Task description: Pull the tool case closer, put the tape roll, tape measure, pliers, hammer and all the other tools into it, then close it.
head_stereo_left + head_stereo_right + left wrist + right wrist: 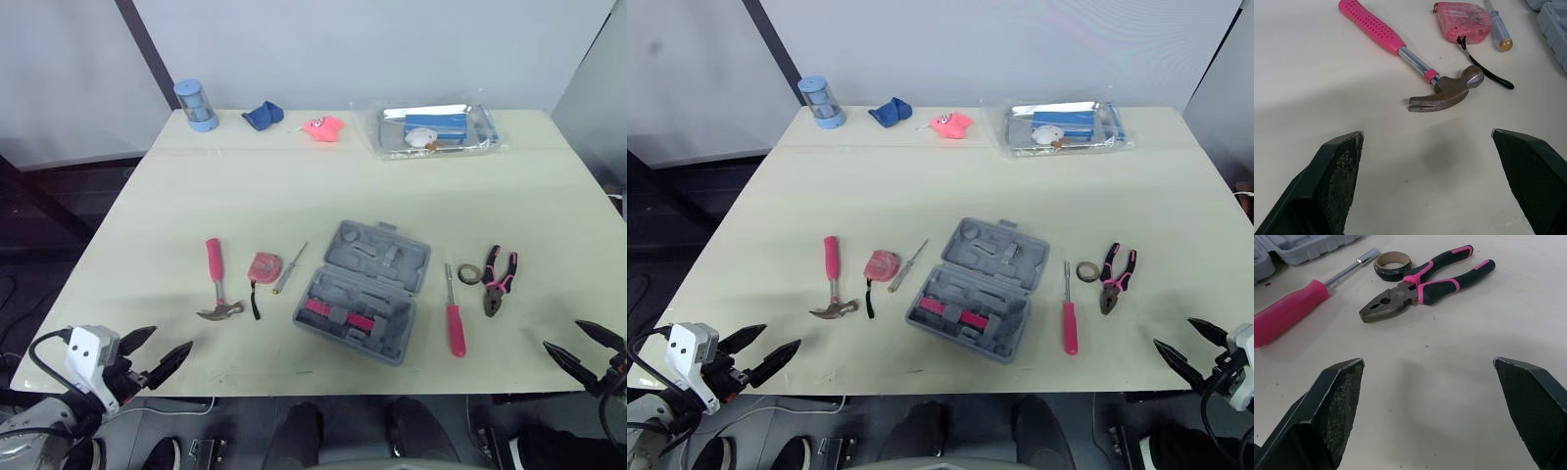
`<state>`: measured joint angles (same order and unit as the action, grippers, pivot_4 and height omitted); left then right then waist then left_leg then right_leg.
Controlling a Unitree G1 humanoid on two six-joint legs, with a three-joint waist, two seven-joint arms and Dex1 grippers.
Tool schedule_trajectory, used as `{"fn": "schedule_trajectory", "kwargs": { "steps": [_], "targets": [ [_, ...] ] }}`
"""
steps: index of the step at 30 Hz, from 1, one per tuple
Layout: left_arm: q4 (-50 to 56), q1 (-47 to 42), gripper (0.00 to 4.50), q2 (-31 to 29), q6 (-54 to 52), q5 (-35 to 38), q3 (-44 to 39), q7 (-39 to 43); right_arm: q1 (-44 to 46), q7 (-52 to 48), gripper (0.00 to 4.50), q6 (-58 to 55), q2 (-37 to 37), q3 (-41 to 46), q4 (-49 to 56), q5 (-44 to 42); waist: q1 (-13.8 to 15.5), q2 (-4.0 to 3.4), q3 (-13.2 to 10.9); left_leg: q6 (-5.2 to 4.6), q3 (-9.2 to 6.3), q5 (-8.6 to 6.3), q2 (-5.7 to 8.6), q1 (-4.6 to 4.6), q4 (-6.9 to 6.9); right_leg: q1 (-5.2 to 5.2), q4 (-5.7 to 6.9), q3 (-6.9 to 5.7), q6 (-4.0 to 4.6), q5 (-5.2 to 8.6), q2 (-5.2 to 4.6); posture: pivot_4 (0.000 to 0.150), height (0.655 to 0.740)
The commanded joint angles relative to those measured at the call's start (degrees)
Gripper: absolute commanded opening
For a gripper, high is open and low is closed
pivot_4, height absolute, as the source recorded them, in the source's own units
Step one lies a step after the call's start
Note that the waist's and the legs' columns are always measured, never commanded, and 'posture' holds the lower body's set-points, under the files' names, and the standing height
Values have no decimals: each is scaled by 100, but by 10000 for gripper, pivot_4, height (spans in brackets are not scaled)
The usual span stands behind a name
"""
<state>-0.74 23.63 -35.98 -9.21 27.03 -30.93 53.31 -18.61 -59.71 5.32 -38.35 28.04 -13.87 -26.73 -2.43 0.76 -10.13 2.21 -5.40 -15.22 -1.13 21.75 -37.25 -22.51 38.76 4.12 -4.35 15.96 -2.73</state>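
Pale table (294,186) before a white wall (392,39) (dark floor (39,245) beneath).

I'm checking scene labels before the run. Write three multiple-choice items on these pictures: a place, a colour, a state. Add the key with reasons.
1. Where does the hammer lie relative to the tool case? A. On the robot's left. B. On the robot's right. C. Inside it.
2. What colour is the tool case? A. Blue. B. Grey. C. Yellow.
3. What state is the tool case in? A. Shut. B. Open. C. Standing on edge.
Key: 1 A, it lies left of the case, past the tape measure; 2 B, both halves are grey; 3 B, the lid lies folded back.
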Motion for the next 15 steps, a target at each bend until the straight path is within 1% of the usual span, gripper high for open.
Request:
{"fn": "schedule_trajectory", "kwargs": {
  "steps": [1,7,15],
  "targets": [
    [-52,-38,45000,-55,108,-4,-66,3,13,41,44423,124,-39,149,102,-11,1,0,0,0,0,0,0,0,0,0,0,0,0,0,0,1500,7400],
    [-136,-113,45000,-60,176,-18,-78,10,118,90,44423,219,26,78,-39,68,-2,0,0,0,0,0,0,0,0,0,0,0,0,0,0,1500,7400],
    [-241,-182,45000,-133,165,-5,-70,79,0,72,44423,374,181,77,-50,76,2,1,0,0,0,0,0,0,0,0,1,0,0,0,0,1500,7400]
  ]
}}
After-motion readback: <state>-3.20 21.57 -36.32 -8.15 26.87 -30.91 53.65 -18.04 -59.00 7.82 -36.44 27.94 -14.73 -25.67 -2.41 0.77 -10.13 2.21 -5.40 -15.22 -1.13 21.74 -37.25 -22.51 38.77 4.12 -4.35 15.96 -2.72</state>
